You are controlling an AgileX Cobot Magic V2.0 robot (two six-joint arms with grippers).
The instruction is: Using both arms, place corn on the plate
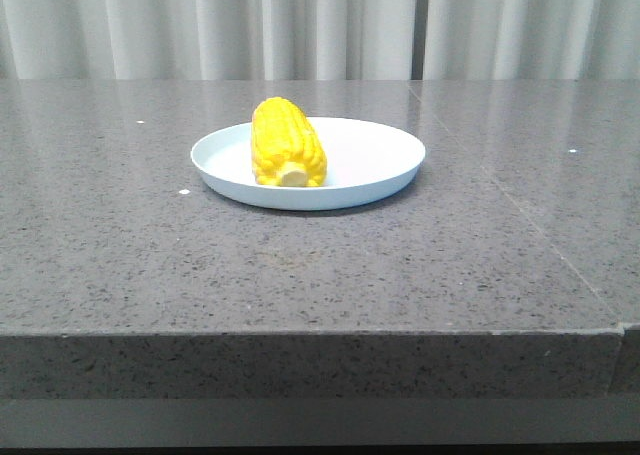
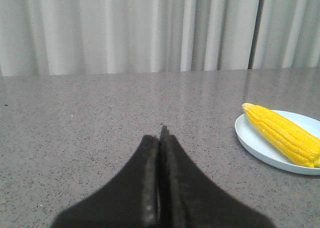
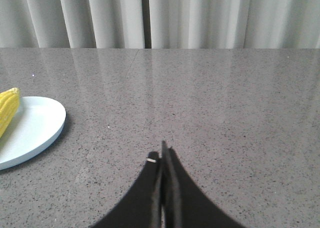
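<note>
Corn, your bright yellow kerneled cob (image 1: 287, 143), lying on the round pale blue plastic plate (image 1: 370, 165), grey speckled stone surface (image 1: 300, 265) beneath, your left gripper (image 2: 161, 138) closed empty, right gripper (image 3: 163, 153) likewise closed, both apart from the plate.

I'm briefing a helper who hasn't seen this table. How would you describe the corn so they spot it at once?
Look at the grey speckled stone table before the white curtains; a round pale blue-white plate sits near its middle. The corn lies on the plate's left half, the only bright yellow thing there, its pale cut stub pointing toward the front camera.
</note>
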